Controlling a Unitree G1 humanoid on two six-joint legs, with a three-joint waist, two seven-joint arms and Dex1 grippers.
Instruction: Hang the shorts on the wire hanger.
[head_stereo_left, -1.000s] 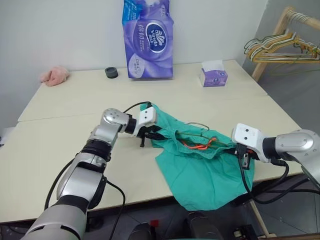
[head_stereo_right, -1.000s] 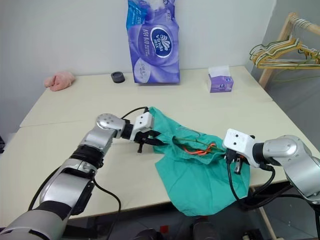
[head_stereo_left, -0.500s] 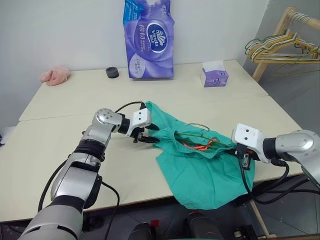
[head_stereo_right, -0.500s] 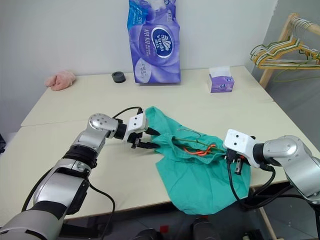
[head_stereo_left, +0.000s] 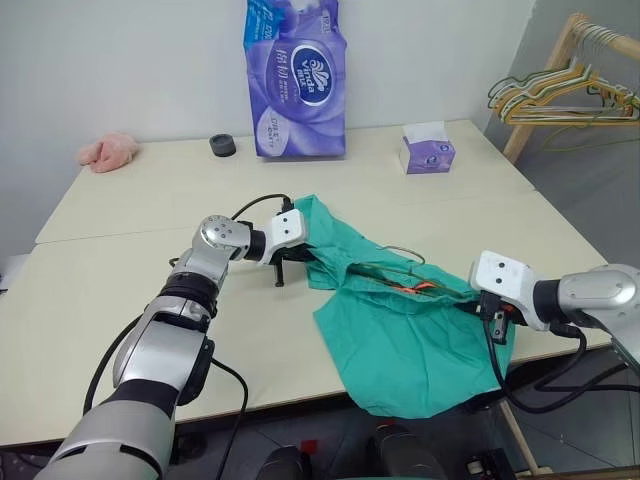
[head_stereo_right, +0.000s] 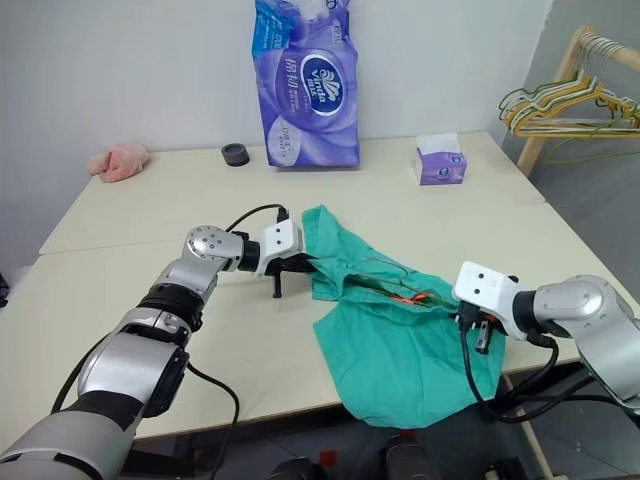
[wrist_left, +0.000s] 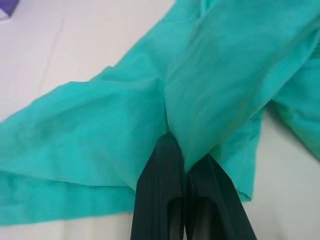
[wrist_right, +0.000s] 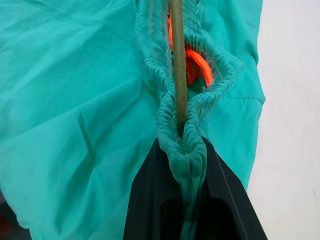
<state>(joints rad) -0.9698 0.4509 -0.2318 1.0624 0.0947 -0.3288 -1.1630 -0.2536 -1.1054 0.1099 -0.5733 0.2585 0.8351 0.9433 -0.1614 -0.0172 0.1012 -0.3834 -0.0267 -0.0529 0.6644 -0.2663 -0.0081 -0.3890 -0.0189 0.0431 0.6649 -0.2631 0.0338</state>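
Note:
The teal-green shorts (head_stereo_left: 400, 335) lie crumpled at the table's front right, one leg drooping over the front edge. My left gripper (wrist_left: 186, 165) is shut on a fold of the shorts' left edge, also seen at the left gripper (head_stereo_left: 297, 258). My right gripper (wrist_right: 182, 150) is shut on the gathered waistband at the shorts' right end, together with the wire hanger (wrist_right: 178, 65), which runs along inside the waistband. An orange drawstring (wrist_right: 197, 62) peeks out beside the wire. The hanger's curled hook (head_stereo_left: 402, 250) shows above the cloth.
A purple tissue pack (head_stereo_left: 296, 80), a small tissue box (head_stereo_left: 427, 150), a black tape roll (head_stereo_left: 222, 145) and a pink cloth (head_stereo_left: 108, 150) stand along the table's far side. A wooden rack with yellow and green hangers (head_stereo_left: 560, 95) is at the right.
My left gripper has closed on the shorts' left edge after standing open beside it. The waistband opening has been pulled flatter between the two grippers. The right gripper has shifted slightly to the right.

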